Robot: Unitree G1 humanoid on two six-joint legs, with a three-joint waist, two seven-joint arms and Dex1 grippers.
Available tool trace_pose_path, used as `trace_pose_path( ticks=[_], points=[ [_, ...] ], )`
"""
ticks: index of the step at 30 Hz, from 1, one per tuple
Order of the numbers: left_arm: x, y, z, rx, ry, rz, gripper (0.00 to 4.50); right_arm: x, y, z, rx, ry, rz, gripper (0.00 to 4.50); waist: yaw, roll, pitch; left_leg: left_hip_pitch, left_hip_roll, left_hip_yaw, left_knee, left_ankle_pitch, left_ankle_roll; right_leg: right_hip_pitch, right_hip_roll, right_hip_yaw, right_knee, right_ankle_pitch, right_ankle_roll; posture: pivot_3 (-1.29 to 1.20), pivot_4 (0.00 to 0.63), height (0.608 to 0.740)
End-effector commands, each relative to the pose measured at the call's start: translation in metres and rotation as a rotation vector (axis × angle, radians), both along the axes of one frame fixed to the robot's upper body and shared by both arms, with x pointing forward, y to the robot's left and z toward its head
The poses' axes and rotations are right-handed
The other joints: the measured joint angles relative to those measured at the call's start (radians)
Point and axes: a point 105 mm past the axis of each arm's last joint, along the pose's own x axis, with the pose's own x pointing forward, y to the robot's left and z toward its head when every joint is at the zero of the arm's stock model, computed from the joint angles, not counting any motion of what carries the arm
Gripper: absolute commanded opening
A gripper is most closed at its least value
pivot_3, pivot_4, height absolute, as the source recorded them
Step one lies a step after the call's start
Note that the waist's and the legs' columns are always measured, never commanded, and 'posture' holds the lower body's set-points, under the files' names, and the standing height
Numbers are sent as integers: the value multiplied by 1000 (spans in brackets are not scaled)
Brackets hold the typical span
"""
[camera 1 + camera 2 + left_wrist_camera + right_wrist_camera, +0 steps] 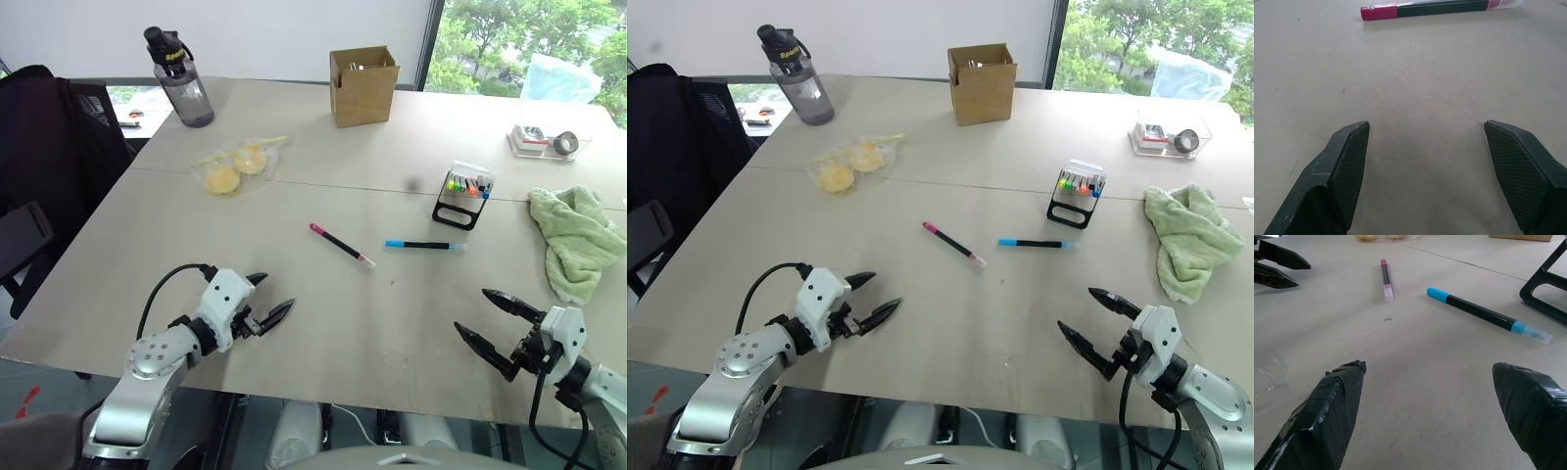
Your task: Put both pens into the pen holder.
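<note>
While both pens lie loose on the pale grey-beige tabletop (392, 333), the robot's two arms hover low over the near edge with nothing in their grasp. On the left, the left gripper (266, 302) has its two black fingers spread apart, empty, aimed across the table toward the thin black-barrelled pen with pink-magenta ends (342, 245), which lies on a slant near the table's middle, well ahead of those fingertips. Over on the right, the right gripper (494, 323) is just as wide open, its tape-wrapped black fingers (1327, 421) parted and holding nothing. Ahead of it lies the thin black-barrelled pen with light blue ends (425, 245), almost level across the table, just to the right of the pink one and not touching it. Beyond the blue pen, near it but apart, stands the small black slanted pen holder with a clear top and a row of colourful marker caps (464, 196). A crumpled light green cloth (578, 240) sits to the holder's right, and a brown cardboard box (363, 86) stands further back.
</note>
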Motion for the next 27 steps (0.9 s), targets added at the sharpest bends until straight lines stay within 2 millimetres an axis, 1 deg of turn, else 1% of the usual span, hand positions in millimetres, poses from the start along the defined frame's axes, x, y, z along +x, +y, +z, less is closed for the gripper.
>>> trace_pose_path(
  ticks=[1,5,12,27],
  points=[
    [0,-6,14,-2,-61,-26,3832,-2,3,8,-3,-25,20,4423,0,0,0,0,0,0,0,0,0,0,0,0,0,0,0,0,150,739],
    [-2,-8,14,-21,-59,-27,3832,-5,2,8,-10,-10,28,4423,0,0,0,0,0,0,0,0,0,0,0,0,0,0,0,0,150,739],
    [-1,-10,13,-25,-57,-33,3832,-4,2,11,-14,-9,30,4423,0,0,0,0,0,0,0,0,0,0,0,0,0,0,0,0,150,739],
    [10,-7,16,-3,-73,-62,3832,0,12,8,-1,-26,19,4423,0,0,0,0,0,0,0,0,0,0,0,0,0,0,0,0,150,739]
  ],
)
